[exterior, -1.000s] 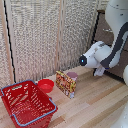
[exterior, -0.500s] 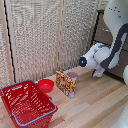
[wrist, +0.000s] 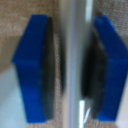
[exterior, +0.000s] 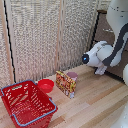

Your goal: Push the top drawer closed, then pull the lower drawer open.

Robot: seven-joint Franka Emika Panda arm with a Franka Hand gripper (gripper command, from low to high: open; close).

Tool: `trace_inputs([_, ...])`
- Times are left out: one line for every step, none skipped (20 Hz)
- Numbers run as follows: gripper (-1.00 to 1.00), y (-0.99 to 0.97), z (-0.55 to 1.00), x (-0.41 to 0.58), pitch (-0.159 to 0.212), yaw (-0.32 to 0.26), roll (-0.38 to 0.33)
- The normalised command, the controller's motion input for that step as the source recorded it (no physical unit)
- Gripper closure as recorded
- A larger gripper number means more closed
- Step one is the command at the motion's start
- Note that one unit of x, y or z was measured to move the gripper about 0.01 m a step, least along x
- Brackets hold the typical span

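The dark brown cabinet (exterior: 107, 35) stands at the exterior view's right edge, mostly hidden behind my white arm. Its upper part, where the top drawer sits, looks flush; the seam between drawers is too blurred to make out. My gripper (exterior: 100, 69) reaches low on the cabinet front, at the lower drawer's height. In the wrist view the gripper (wrist: 74, 65) straddles a slim silver bar handle (wrist: 75, 25). One blue finger with a black pad (wrist: 50, 65) sits on each side, not yet closed on the bar. How far the lower drawer stands out is hidden by the arm.
A red shopping basket (exterior: 15, 102) sits on the wooden floor at the exterior view's lower left. Beside it are a red bowl (exterior: 45, 85), a small printed box (exterior: 64, 83) and a pink cup (exterior: 72, 76). A slatted screen (exterior: 45, 35) forms the back wall.
The arm's wrist has shifted very slightly toward the exterior view's right. The basket, bowl and box have not moved.
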Motion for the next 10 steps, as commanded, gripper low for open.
trace_inputs([1.00,-0.62,0.19,0.000,-0.031,0.036,0.005])
trace_inputs([1.00,-0.58,0.23,0.000,-0.038,0.044,0.014])
trace_inputs([1.00,-0.54,0.25,0.000,-0.036,0.047,0.015])
trace_inputs([1.00,-0.45,0.30,-0.009,-0.042,0.050,0.009])
trace_inputs([1.00,-0.29,0.31,-0.066,-0.039,0.061,0.000])
trace_inputs([1.00,-0.07,0.33,-0.106,-0.031,0.035,0.000])
trace_inputs([1.00,0.00,0.34,-0.111,-0.025,0.022,0.000])
trace_inputs([1.00,0.25,0.34,-0.149,-0.032,0.026,-0.034])
trace_inputs([1.00,0.42,0.33,-0.160,-0.026,0.013,-0.049])
trace_inputs([1.00,0.51,0.35,-0.137,-0.015,0.000,-0.054])
